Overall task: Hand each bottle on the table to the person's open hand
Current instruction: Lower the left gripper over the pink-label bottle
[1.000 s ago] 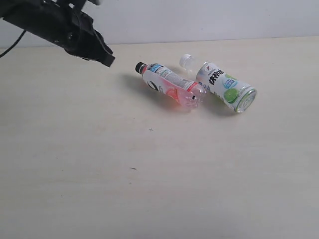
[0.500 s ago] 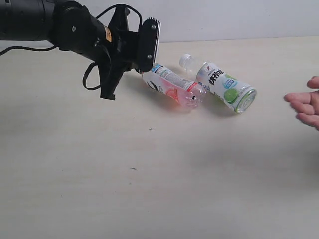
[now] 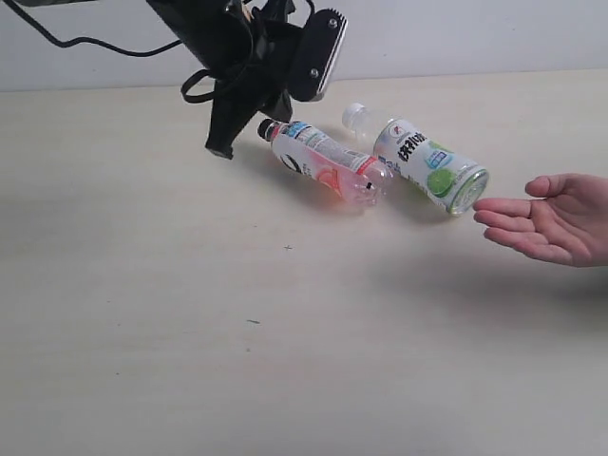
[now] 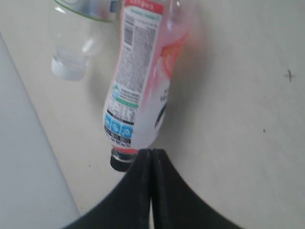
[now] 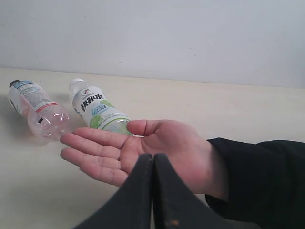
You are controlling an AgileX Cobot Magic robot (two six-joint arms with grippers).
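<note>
Two bottles lie on the table (image 3: 285, 313). The pink-labelled bottle (image 3: 328, 171) has a black cap (image 3: 267, 126). The green-lime bottle (image 3: 429, 167) with a white cap (image 3: 355, 116) lies just right of it. My left gripper (image 3: 220, 150) is shut and empty, hovering left of the pink bottle's cap. The left wrist view has the gripper's tips (image 4: 150, 151) right beside the pink bottle (image 4: 138, 90), at its cap end. The person's open hand (image 3: 546, 228) is palm up at the right. My right gripper (image 5: 153, 156) is shut and empty, in front of that hand (image 5: 138, 148).
The left arm and its cable (image 3: 104, 43) hang over the table's far left. A dark sleeve (image 5: 257, 176) covers the person's forearm. A pale wall (image 3: 456, 33) runs behind the table's far edge. Bare tabletop stretches across the front.
My left arm has swung right, closer to the pink bottle's cap. The person's hand has come in from the right edge and opened, palm up, near the green-lime bottle.
</note>
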